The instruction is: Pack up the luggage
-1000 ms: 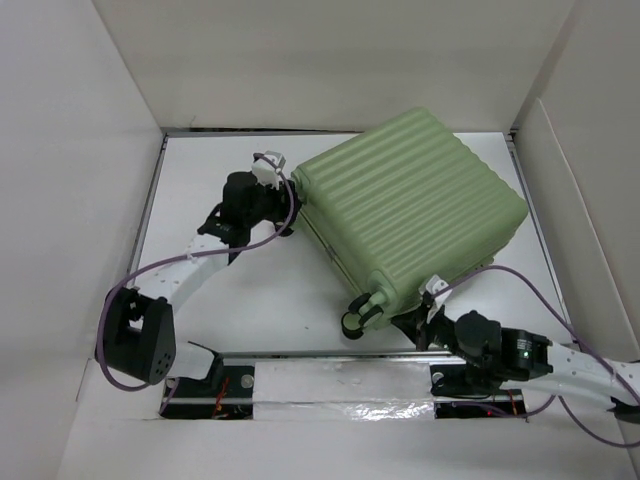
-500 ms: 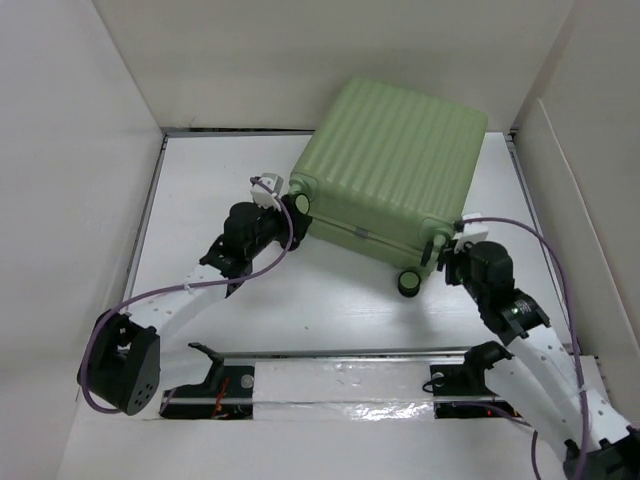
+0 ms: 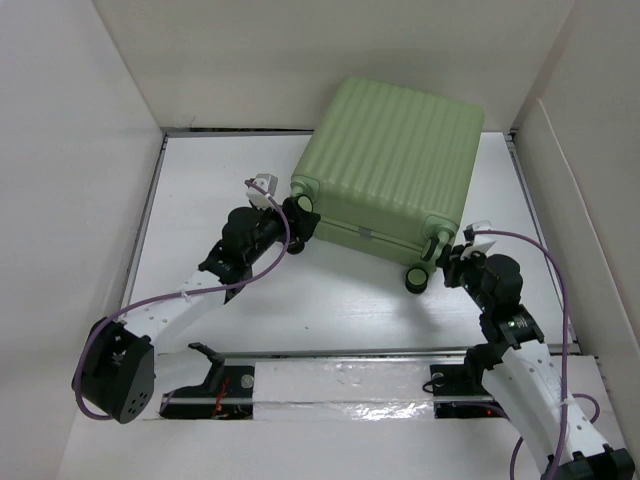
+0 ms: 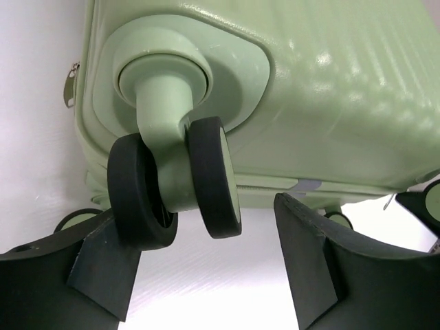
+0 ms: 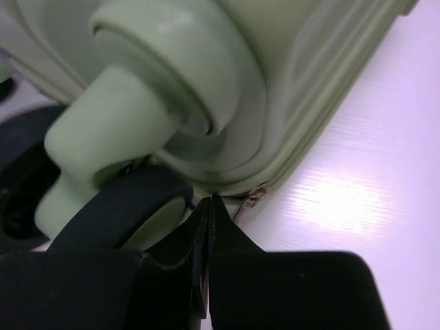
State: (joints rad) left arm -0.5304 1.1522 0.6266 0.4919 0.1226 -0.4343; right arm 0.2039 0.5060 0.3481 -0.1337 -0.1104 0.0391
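The luggage (image 3: 395,165) is a pale green ribbed suitcase, closed, lying at the back centre-right of the table. My left gripper (image 3: 297,215) is open at its near left corner. In the left wrist view a black twin wheel (image 4: 175,180) hangs between the open fingers (image 4: 309,258), close to the left finger; the left gripper (image 4: 206,265) holds nothing. My right gripper (image 3: 448,262) is at the near right corner. In the right wrist view the right gripper (image 5: 208,203) is shut, its tips touching the seam beside a zipper pull (image 5: 254,199) and a black wheel (image 5: 120,210).
White walls enclose the table on the left, back and right. A metal rail (image 3: 340,375) runs along the near edge between the arm bases. Another wheel (image 3: 415,281) sticks out from the suitcase's near right corner.
The suitcase has swung round and shifted toward the back wall. My right arm came from the near edge up to its right corner. My left gripper stayed at the left wheel.
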